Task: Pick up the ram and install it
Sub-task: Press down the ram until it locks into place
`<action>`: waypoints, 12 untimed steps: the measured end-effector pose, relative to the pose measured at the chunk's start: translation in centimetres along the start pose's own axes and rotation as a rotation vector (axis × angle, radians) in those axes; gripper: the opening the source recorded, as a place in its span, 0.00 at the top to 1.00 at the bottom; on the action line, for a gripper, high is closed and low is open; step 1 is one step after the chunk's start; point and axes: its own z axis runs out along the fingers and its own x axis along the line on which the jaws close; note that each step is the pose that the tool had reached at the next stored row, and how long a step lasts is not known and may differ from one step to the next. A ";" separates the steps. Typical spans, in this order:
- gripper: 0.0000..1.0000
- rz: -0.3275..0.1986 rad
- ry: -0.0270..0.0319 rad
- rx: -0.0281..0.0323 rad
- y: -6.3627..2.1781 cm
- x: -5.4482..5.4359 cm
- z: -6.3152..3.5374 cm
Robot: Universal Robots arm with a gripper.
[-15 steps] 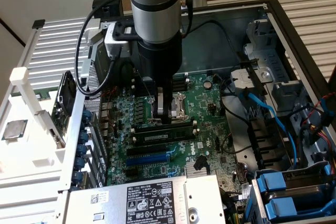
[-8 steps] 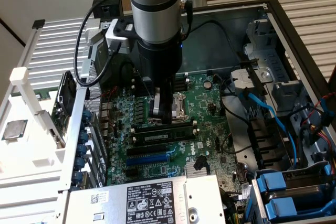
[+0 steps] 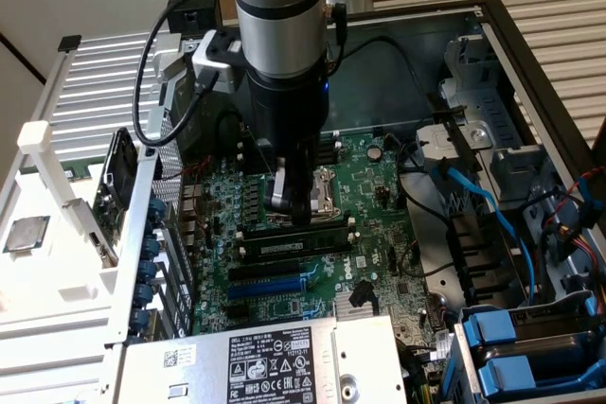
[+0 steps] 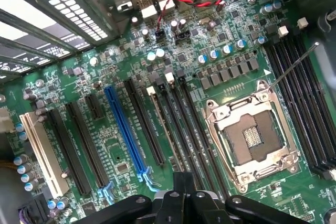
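One hand (image 3: 301, 205) is seen low over the motherboard (image 3: 379, 205), just above the ram (image 3: 295, 244). Whether its fingers are spread or closed cannot be told. The ram lies along a slot at about six o'clock of the hand, beside the processor socket (image 4: 252, 142), and looks seated or nearly so. The installing step is judged to be in hand. Firm, even downward pressure would be called for until the white end clips (image 3: 352, 227) latch.
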 end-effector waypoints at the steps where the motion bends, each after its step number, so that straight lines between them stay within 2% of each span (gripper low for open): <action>1: 0.89 0.012 0.0005 0.0004 0.00 0.0 0.00; 12: 0.89 0.154 0.0052 0.0036 0.00 0.0 -0.06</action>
